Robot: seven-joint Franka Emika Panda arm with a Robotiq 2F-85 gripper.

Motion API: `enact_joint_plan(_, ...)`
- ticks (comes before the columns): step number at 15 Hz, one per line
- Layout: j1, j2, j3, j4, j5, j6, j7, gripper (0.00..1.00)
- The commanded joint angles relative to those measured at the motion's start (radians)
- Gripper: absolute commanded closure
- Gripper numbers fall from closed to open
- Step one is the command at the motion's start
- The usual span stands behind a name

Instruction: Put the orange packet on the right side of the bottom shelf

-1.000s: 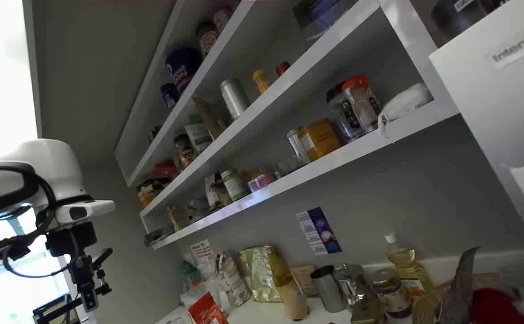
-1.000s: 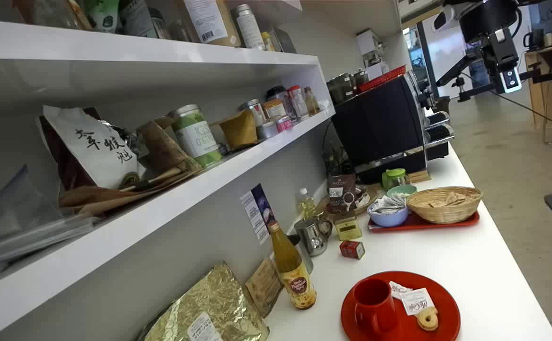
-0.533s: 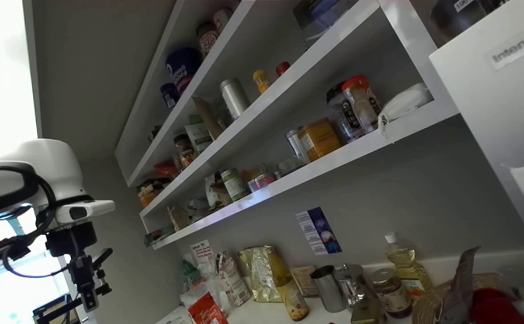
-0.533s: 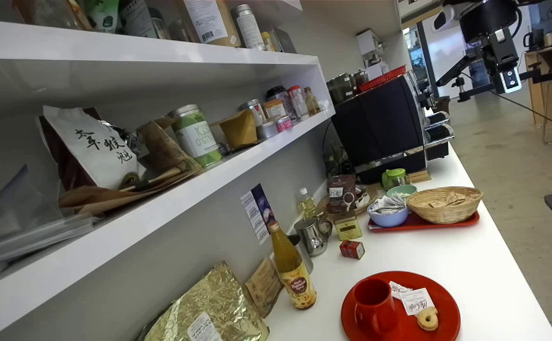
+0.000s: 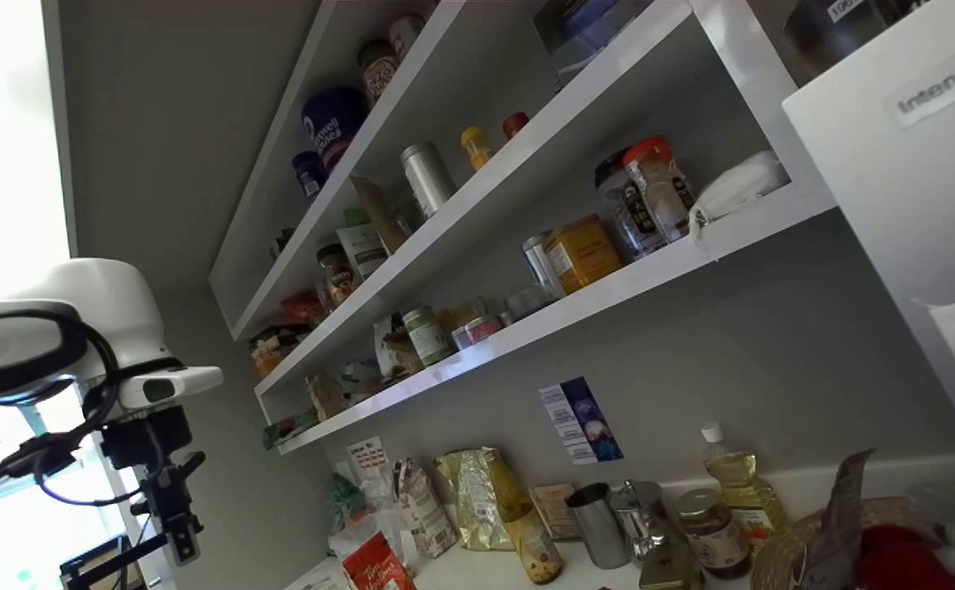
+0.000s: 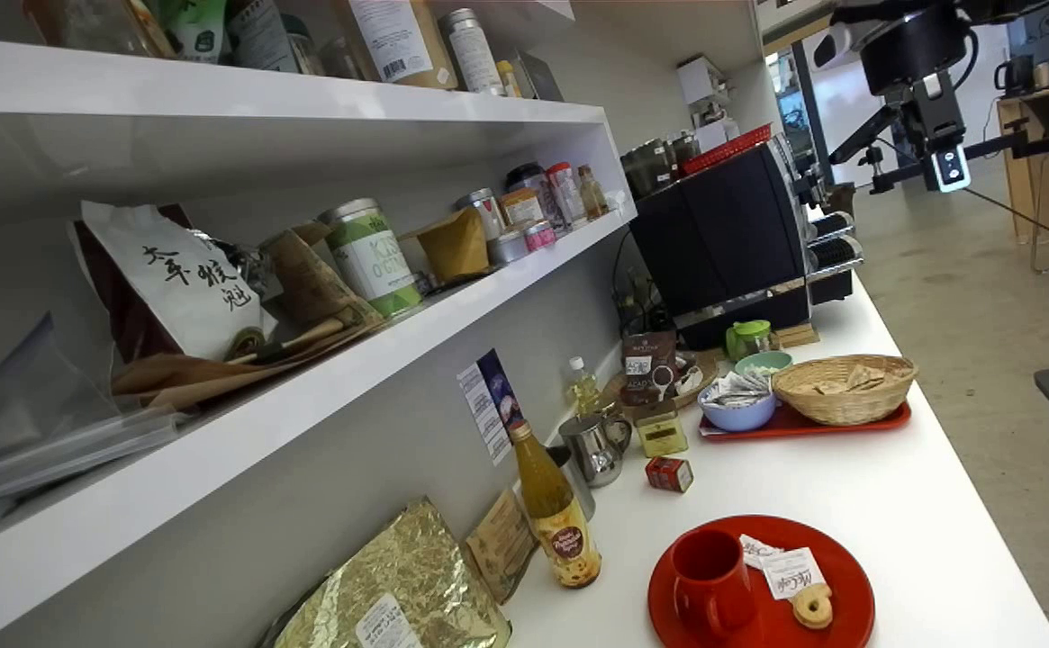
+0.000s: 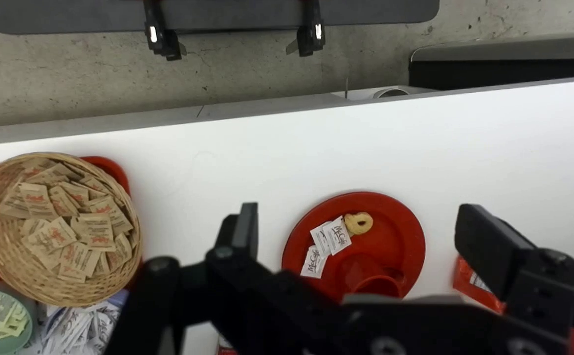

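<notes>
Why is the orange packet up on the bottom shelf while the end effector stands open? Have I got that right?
Not quite: an exterior view shows the orange packet down at the counter, not on the bottom shelf. The end effector is indeed open.

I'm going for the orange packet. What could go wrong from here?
If lowered this open, the tool might clip the red mug on the red plate.
In an exterior view, a clear plastic bag shows behind the orange packet and may snag.
Jars already stand on the bottom shelf; sliding the packet in could topple one.
</notes>
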Motion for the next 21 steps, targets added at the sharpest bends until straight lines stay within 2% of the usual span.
enact_joint_plan(1,0.027,0.147,0.039,-0.004,0.016,0.156,-0.019,0.00)
enact_joint_plan(5,0.106,0.315,0.102,-0.018,0.030,0.327,-0.036,0.00)
enact_joint_plan(9,0.181,0.510,0.174,0.013,0.022,0.433,-0.036,0.00)
enact_joint_plan(14,0.227,0.755,0.261,0.095,-0.022,0.535,-0.001,0.00)
enact_joint_plan(18,0.266,0.941,0.308,0.177,-0.086,0.628,0.100,0.00)
enact_joint_plan(21,0.333,1.068,0.315,0.261,-0.188,0.694,0.222,0.00)
